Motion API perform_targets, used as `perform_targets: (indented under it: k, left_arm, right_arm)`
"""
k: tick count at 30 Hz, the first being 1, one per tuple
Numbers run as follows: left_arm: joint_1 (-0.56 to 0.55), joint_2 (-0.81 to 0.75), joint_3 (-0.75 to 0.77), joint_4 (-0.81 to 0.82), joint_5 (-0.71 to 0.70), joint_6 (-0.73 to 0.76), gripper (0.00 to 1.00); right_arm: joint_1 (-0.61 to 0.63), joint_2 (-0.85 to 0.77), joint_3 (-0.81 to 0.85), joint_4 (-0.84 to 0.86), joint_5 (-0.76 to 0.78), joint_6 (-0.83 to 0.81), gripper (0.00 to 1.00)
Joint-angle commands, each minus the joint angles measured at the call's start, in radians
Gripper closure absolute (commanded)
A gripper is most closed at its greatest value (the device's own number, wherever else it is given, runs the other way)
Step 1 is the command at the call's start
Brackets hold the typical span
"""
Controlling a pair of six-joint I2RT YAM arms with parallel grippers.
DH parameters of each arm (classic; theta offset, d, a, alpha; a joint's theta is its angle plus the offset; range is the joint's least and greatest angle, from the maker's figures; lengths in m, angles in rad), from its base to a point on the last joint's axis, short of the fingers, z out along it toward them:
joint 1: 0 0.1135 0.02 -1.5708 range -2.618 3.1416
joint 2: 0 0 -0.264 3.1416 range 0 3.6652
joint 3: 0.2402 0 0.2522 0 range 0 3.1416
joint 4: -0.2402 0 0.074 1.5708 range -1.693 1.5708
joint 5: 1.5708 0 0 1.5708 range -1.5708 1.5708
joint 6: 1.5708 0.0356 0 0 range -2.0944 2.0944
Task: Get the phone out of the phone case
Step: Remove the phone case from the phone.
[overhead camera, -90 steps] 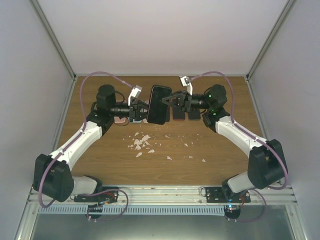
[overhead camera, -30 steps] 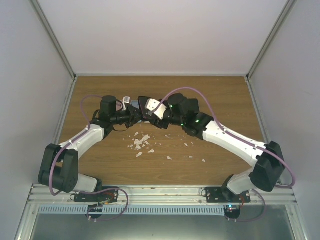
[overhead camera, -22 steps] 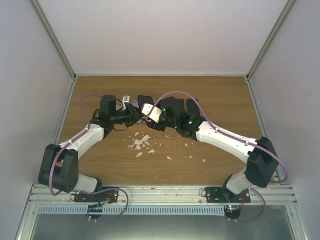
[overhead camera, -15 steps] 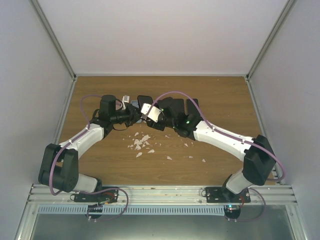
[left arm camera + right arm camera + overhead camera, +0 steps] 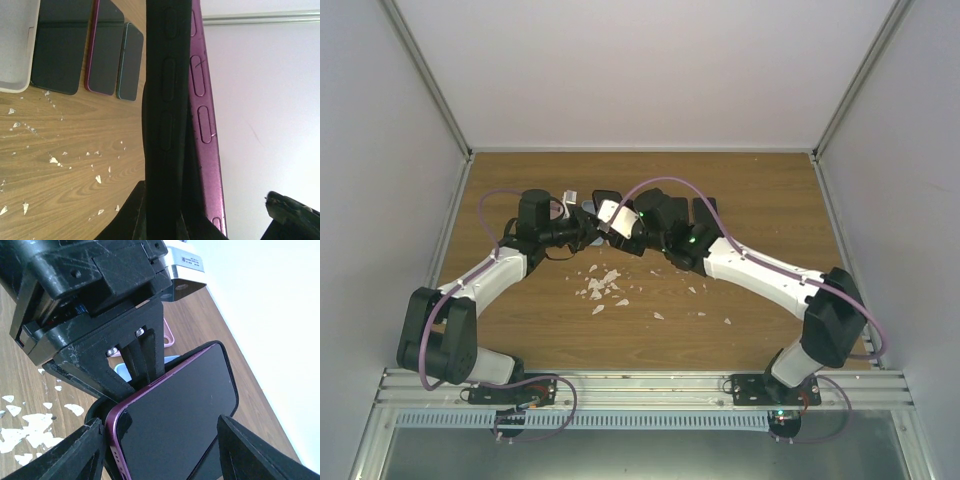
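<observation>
Our left hand (image 5: 143, 365) clamps the black phone case (image 5: 165, 100), the phone (image 5: 175, 410) partly out — our right hand (image 5: 160, 435) straddles it; we cannot tell if it grips.

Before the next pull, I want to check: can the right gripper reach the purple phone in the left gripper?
Likely yes: the right gripper has a finger each side of the purple phone; the left gripper clamps a different edge.

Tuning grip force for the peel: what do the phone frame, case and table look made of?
Phone frame: purple, semi-gloss sheen with fine scratches, looks like anodised metal, possibly coated plastic. Case: black, matte, moulded button bumps, edge bowing, likely soft rubber or silicone. Table: smooth wood grain, probably laminate.
</observation>
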Motion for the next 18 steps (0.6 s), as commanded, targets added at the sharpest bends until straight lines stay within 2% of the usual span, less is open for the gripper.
perform_targets:
  k: [1, 5, 9, 12, 15, 18]
  left_arm:
    - [-0.001, -0.007, 0.034, 0.076, 0.014, 0.013, 1.00]
    - [0.000, -0.011, 0.032, 0.075, 0.014, 0.012, 1.00]
    - [-0.002, -0.014, 0.031, 0.074, 0.015, 0.011, 1.00]
    - [0.000, -0.014, 0.031, 0.074, 0.014, 0.010, 1.00]
    - [-0.002, -0.016, 0.031, 0.074, 0.015, 0.011, 1.00]
    - [-0.003, -0.016, 0.031, 0.073, 0.017, 0.011, 1.00]
  right_arm:
    - [0.009, 0.030, 0.024, 0.033, 0.003, 0.012, 0.38]
    - [0.008, 0.045, 0.021, 0.041, 0.000, 0.012, 0.37]
    - [0.009, 0.055, 0.016, 0.057, 0.018, 0.001, 0.29]
    - [0.010, 0.057, 0.006, 0.079, 0.043, -0.010, 0.28]
    - [0.010, 0.059, 0.000, 0.094, 0.076, -0.013, 0.32]
    - [0.010, 0.057, -0.003, 0.112, 0.119, -0.019, 0.39]
